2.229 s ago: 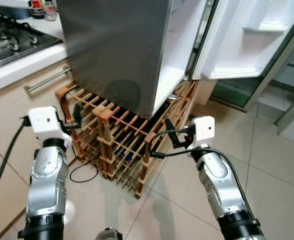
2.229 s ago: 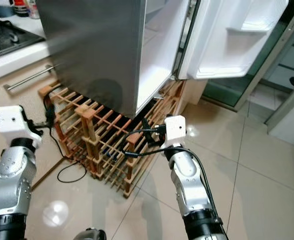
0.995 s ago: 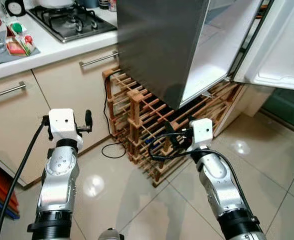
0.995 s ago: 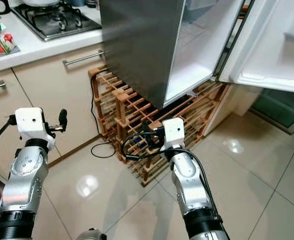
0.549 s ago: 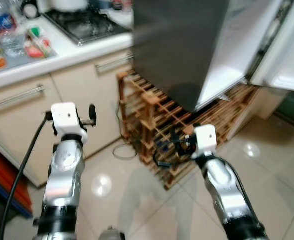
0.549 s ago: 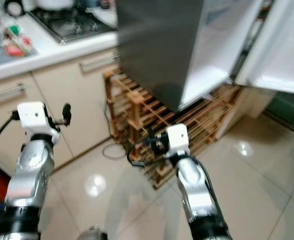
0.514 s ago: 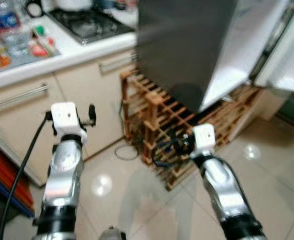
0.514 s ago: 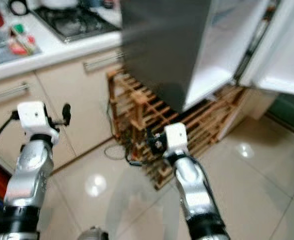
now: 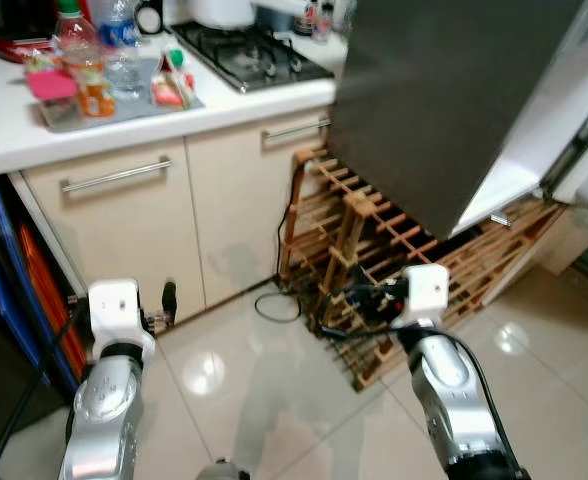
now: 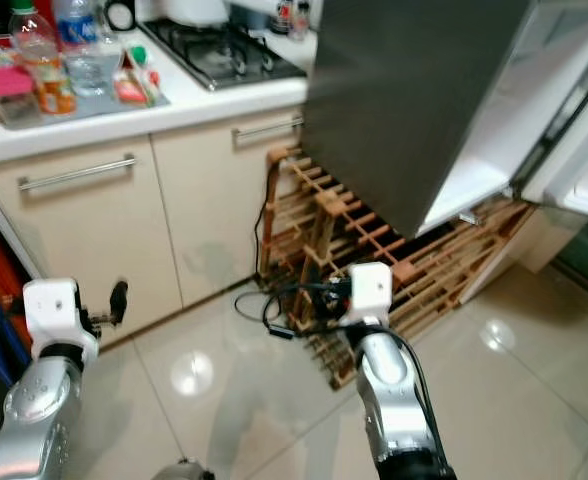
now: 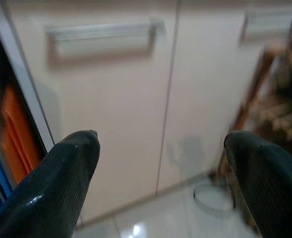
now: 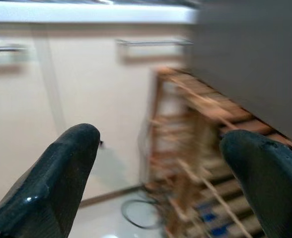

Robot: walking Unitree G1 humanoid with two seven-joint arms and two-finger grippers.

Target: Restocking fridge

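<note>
The camera has swung toward the robot's left since the earlier frames, so the white table (image 9: pixel 14 140) and its cabinet fronts now take the middle of the head views, while the fridge (image 9: pixel 444 110) has slid to the right edge; both arms stay raised, carrying nothing. Nearest, the left gripper (image 9: pixel 169 300) hangs low over the glossy tiled floor (image 9: pixel 254 400) with its jaws spread apart and nothing between them, facing the two cream cabinet doors (image 11: pixel 131 99), each with one metal bar handle. The right gripper (image 10: pixel 319 295) is likewise released and empty, held just before the wooden wine rack (image 9: pixel 374 240), which sits under the fridge with a black cable (image 9: pixel 274 305) coiled on the floor beside it. Farther off, on the table, a grey tray (image 10: pixel 84 100) carries about two clear bottles (image 10: pixel 79 40) and a few small packets, their labels too blurred to read. Beyond it lies one gas hob (image 9: pixel 244 50). The fridge's steel side faces the camera, its door open at the far right.
</note>
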